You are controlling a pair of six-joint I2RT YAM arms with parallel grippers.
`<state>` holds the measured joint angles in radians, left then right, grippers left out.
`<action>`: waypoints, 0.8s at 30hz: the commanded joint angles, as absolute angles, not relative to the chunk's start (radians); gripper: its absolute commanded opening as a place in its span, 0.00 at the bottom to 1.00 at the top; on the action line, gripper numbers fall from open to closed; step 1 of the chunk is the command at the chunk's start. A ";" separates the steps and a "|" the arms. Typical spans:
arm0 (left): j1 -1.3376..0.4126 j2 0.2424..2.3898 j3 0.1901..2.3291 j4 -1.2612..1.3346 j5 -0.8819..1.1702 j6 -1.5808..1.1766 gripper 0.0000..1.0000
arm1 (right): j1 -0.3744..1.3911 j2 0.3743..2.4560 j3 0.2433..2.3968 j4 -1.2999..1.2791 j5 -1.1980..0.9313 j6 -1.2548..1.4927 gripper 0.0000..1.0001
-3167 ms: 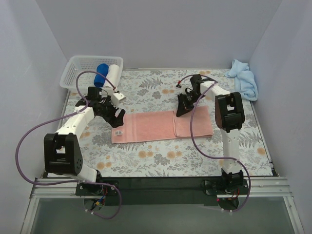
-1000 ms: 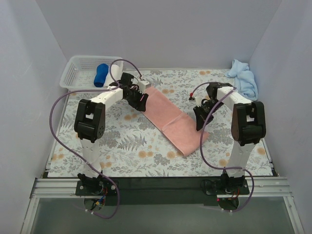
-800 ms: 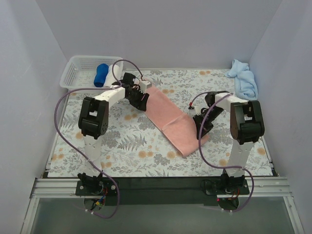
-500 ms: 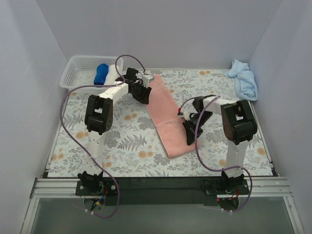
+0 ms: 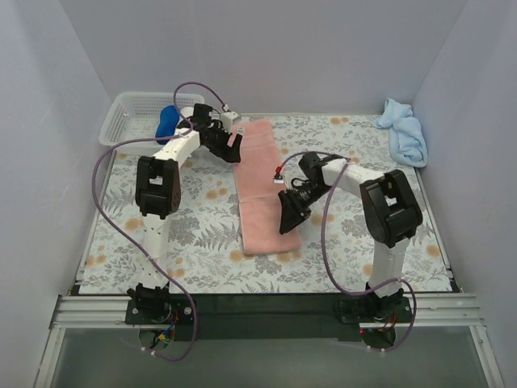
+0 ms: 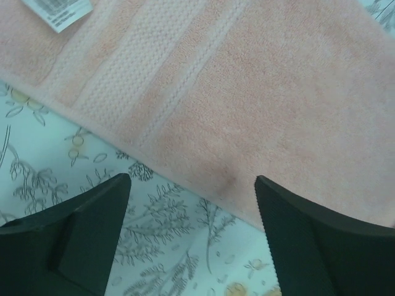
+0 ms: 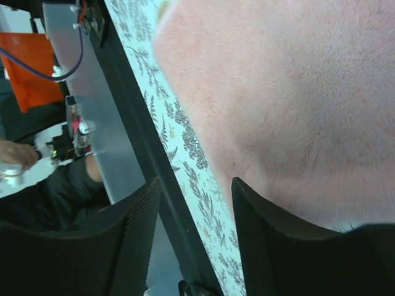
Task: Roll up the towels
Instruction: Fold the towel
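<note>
The salmon-pink towel (image 5: 262, 190) lies flat on the floral table, its long side running from far to near. Its white tag (image 6: 58, 9) shows in the left wrist view. My left gripper (image 5: 230, 145) is open just off the towel's far left edge; in the left wrist view (image 6: 192, 203) the towel (image 6: 247, 92) lies ahead of the open fingers. My right gripper (image 5: 288, 212) is open at the towel's near right edge; in the right wrist view (image 7: 196, 185) one finger overlaps the towel (image 7: 290, 92). The light sky-blue towel (image 5: 404, 129) lies crumpled at the back right.
A white basket (image 5: 129, 121) at the back left holds a dark blue roll (image 5: 167, 123). The floral cloth (image 5: 194, 234) covers the table. The table's dark front rail (image 7: 123, 123) shows in the right wrist view. Walls close in on three sides.
The pink towel has swung from lying across the table to lying far-to-near. My left gripper moved to the far end and my right gripper came nearer and leftward with it.
</note>
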<state>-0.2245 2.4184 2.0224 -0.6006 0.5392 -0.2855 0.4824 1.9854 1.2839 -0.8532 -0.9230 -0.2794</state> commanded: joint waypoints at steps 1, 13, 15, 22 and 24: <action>-0.221 2.199 1.976 -0.595 0.586 -0.262 0.80 | 0.425 1.804 1.330 -0.844 -0.921 -0.253 0.49; -0.227 1.493 1.439 -0.568 0.477 -0.063 0.98 | 0.189 1.569 1.292 -0.871 -0.701 -0.373 0.56; -0.265 1.431 1.408 -0.641 0.451 0.039 0.98 | 0.192 1.552 1.261 -0.867 -0.718 -0.344 0.52; -0.290 1.316 1.368 -0.776 0.411 0.158 0.88 | 0.314 1.586 1.060 -0.778 -0.813 -0.266 0.48; -0.290 1.286 1.365 -0.811 0.403 0.179 0.90 | 0.334 1.611 1.023 -0.726 -0.827 -0.249 0.45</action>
